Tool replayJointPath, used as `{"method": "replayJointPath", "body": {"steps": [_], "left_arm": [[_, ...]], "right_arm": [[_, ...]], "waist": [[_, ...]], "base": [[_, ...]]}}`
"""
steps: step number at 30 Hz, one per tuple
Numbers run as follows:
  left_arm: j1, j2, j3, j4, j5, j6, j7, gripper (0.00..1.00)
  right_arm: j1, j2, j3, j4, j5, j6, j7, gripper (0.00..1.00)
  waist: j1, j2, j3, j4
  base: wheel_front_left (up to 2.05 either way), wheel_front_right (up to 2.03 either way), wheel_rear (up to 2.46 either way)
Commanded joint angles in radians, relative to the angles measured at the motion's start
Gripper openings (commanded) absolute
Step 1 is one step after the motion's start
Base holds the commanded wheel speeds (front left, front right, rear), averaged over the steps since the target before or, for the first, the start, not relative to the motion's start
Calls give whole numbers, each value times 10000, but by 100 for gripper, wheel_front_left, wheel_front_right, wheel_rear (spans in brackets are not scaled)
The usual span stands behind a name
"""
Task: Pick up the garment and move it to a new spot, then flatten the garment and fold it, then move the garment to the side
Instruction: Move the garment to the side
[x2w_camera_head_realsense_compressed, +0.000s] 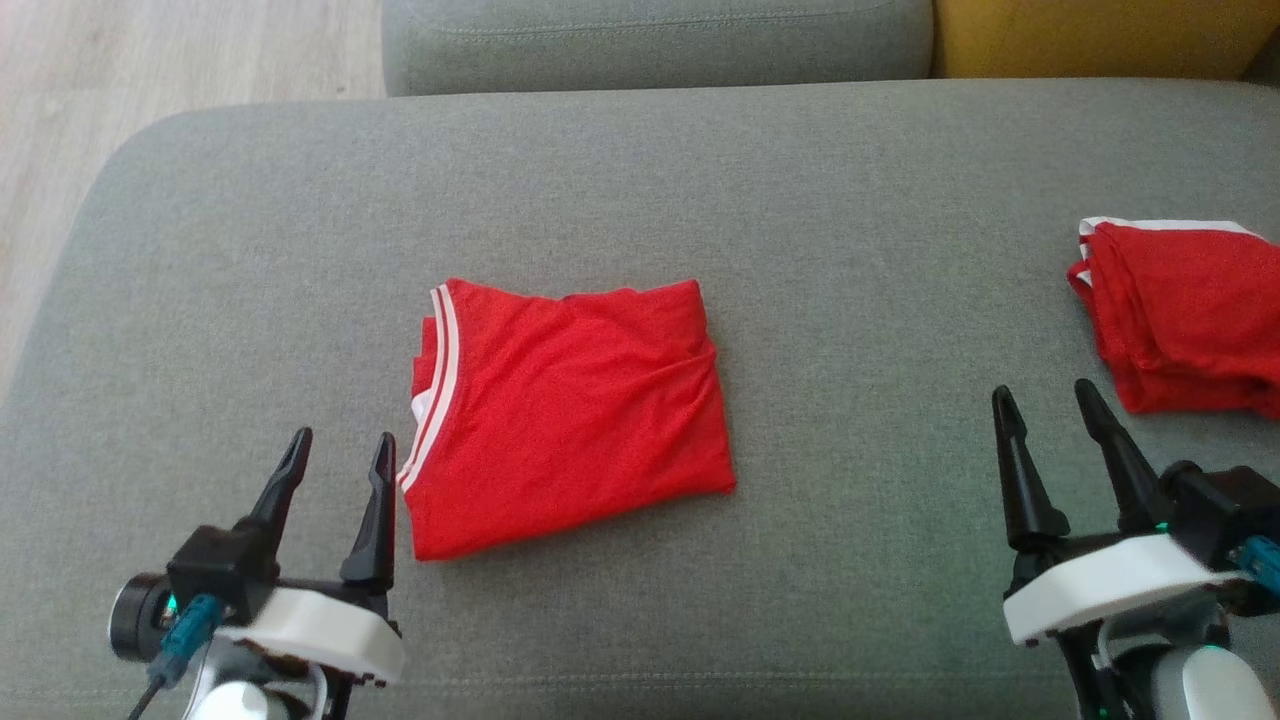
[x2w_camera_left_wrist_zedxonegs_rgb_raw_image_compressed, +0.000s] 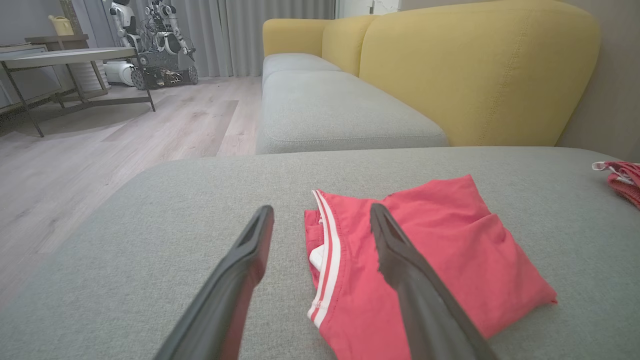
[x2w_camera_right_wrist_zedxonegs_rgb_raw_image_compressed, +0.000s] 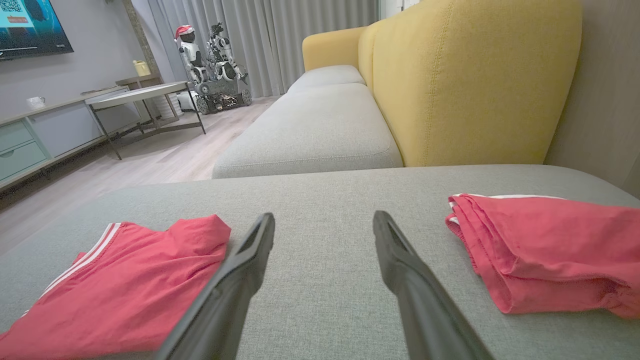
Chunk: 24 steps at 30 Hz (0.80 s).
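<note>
A red garment (x2w_camera_head_realsense_compressed: 570, 410) with white trim lies folded into a rough square in the middle of the grey sofa cushion (x2w_camera_head_realsense_compressed: 850, 250). My left gripper (x2w_camera_head_realsense_compressed: 338, 448) stands open just left of the garment's near left corner, nothing between its fingers. In the left wrist view the garment (x2w_camera_left_wrist_zedxonegs_rgb_raw_image_compressed: 440, 260) lies just past the left gripper (x2w_camera_left_wrist_zedxonegs_rgb_raw_image_compressed: 322, 215), under its right finger. My right gripper (x2w_camera_head_realsense_compressed: 1045, 398) is open over bare cushion, well right of the garment. The right wrist view has the garment (x2w_camera_right_wrist_zedxonegs_rgb_raw_image_compressed: 125, 285) at lower left, beside the right gripper (x2w_camera_right_wrist_zedxonegs_rgb_raw_image_compressed: 324, 222).
A second folded red garment (x2w_camera_head_realsense_compressed: 1185, 315) lies at the cushion's right edge, close to my right gripper. Behind are another grey seat (x2w_camera_head_realsense_compressed: 650, 40) and a yellow backrest (x2w_camera_head_realsense_compressed: 1100, 35). Wooden floor (x2w_camera_head_realsense_compressed: 150, 80) lies off the left edge. A table (x2w_camera_left_wrist_zedxonegs_rgb_raw_image_compressed: 65, 57) and a parked robot (x2w_camera_left_wrist_zedxonegs_rgb_raw_image_compressed: 155, 45) stand farther off.
</note>
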Motion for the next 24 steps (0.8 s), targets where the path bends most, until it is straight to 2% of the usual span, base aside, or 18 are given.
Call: {"method": "replayJointPath", "body": {"steps": [1, 7, 12, 17, 24], "left_arm": [[-445, 230, 323, -381, -60, 73, -54, 100], [-515, 257, 296, -401, -82, 87, -71, 100], [-835, 253, 234, -402, -96, 41, -111, 100], [-1505, 168, 65, -304, -83, -121, -245, 100], [-2350, -105, -185, -48, -58, -364, -461, 100]], "right_arm": [[-319, -44, 192, -302, -40, 67, -115, 100], [-357, -40, 268, -159, 1, 67, -47, 100], [-803, -37, 871, 560, 161, 67, 27, 100], [-1993, -12, 2097, 2249, 536, 67, -98, 100], [-3594, 9, 2755, 4512, 728, 67, -265, 100]], "waist": [[0, 0, 13, -1], [0, 0, 95, 36], [0, 0, 366, 302], [0, 0, 990, 880], [0, 0, 1842, 1618]], "base": [[0, 0, 0], [0, 0, 0], [0, 0, 0], [0, 0, 0], [0, 0, 0]]}}
